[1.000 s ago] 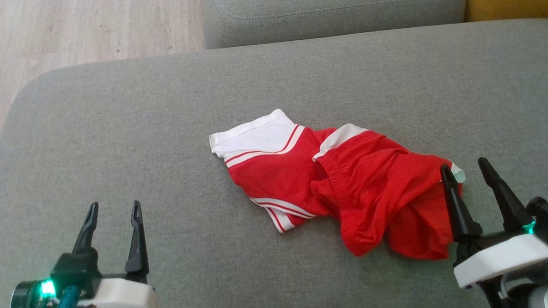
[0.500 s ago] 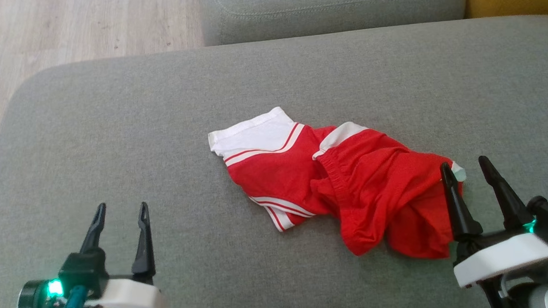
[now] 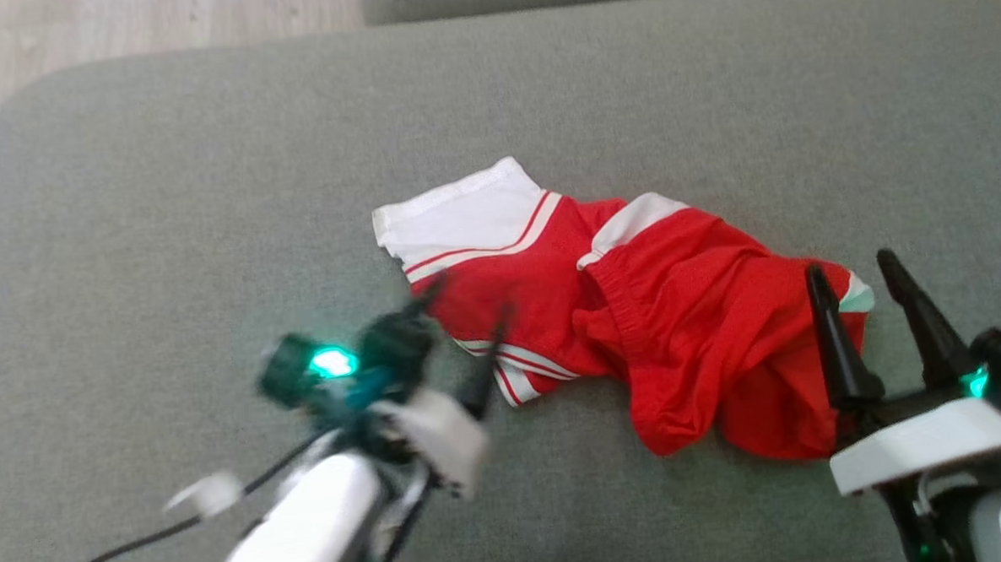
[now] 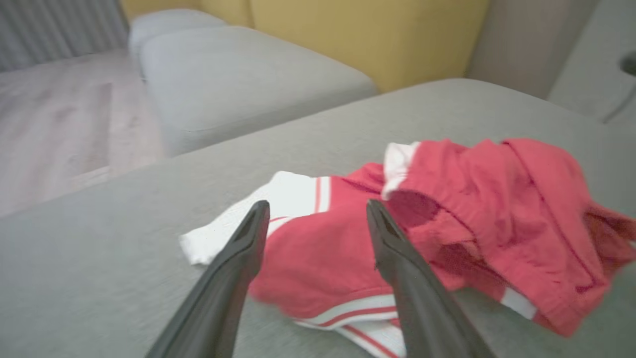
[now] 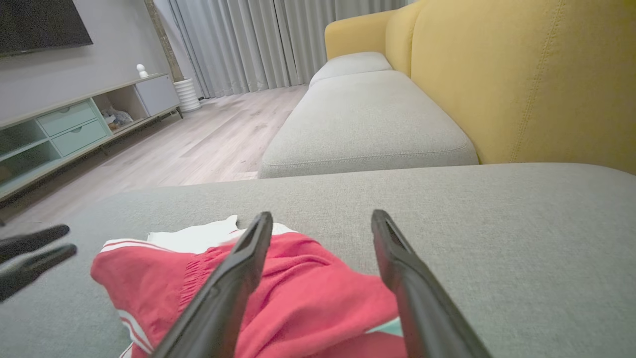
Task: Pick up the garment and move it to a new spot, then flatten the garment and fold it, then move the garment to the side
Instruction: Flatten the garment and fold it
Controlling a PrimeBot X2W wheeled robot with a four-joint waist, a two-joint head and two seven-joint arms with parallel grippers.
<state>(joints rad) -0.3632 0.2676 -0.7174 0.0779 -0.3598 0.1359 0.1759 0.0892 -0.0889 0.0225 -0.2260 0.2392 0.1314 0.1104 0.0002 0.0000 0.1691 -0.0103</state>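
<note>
A crumpled red garment (image 3: pixel 662 308) with white bands and stripes lies on a grey fabric sofa cushion (image 3: pixel 168 203). It sits mid-cushion, reaching toward the right edge, with its flat white-banded end pointing to the rounded far-left corner.

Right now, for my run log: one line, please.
garment: crumpled on cushion; left gripper: open, at garment; right gripper: open, at garment

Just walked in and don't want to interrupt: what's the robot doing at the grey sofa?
A two-armed robot is working on a crumpled red fabric garment with white striped trim, lying on a grey fabric sofa cushion. Its left gripper is poised open at the garment's striped hem; its right gripper sits open at the opposite end. Neither grips it yet: nothing is lifted or folded.
</note>
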